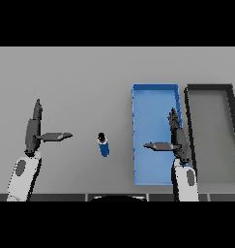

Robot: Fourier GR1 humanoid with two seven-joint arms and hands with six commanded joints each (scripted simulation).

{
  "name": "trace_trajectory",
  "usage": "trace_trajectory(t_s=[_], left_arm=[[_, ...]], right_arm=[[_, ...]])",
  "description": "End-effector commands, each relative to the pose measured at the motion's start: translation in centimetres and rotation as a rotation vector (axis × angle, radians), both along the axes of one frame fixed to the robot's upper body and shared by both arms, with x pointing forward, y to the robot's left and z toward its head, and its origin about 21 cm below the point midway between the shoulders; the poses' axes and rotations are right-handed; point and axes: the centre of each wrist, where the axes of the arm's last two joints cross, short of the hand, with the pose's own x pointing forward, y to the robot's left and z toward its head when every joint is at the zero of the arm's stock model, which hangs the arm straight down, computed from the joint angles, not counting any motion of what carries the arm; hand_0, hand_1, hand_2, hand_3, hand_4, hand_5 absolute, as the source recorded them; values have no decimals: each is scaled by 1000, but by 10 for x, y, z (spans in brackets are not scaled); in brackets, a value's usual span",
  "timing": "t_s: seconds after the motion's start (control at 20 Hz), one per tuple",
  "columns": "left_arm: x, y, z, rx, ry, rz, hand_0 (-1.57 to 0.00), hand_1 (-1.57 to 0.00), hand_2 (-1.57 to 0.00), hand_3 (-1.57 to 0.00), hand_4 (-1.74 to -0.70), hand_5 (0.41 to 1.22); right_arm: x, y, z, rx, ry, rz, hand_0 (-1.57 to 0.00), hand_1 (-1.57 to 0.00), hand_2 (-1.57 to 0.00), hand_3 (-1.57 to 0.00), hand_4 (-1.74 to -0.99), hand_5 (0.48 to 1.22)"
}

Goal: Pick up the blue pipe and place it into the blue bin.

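Note:
The blue pipe (104, 145), short with a dark cap at its far end, lies on the grey table between my two hands. To its right stands the blue bin (150, 99), long and rectangular, with nothing inside. My right hand (177, 137) hovers over the bin's right half, fingers straight and thumb pointing left, holding nothing. My left hand (33, 130) is at the left of the table, well left of the pipe, open with the thumb pointing right toward it.
A dark grey bin (209, 89) stands directly right of the blue bin, their long sides nearly touching. The grey table (75, 77) stretches away beyond both hands.

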Motion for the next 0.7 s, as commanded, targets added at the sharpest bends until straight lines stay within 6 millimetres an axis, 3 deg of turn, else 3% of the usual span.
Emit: trace_trajectory(t_s=[0.0,0.25,0.3,0.4,0.65], left_arm=[[0,-1,0,0,-6,-1,1,1,1,1,-966,593],[-4,-7,0,4,-8,-5,1,1,1,1,-966,593],[-13,7,-2,78,-15,-122,1,1,1,1,-966,593],[-20,25,-4,152,-5,-236,1,1,1,1,-960,590],[-22,32,-3,152,12,-334,1,1,1,1,-960,593]], right_arm=[[0,-1,0,0,-1,-1,1,1,1,1,-1205,629],[-2,-9,-1,-7,7,-5,1,1,1,1,-1205,629],[-11,-22,6,-148,-88,31,1,1,1,1,-1205,629],[-27,-29,9,-278,-140,79,1,1,1,1,-1197,627],[-31,-27,13,-306,-126,96,1,1,1,1,-1203,625]])
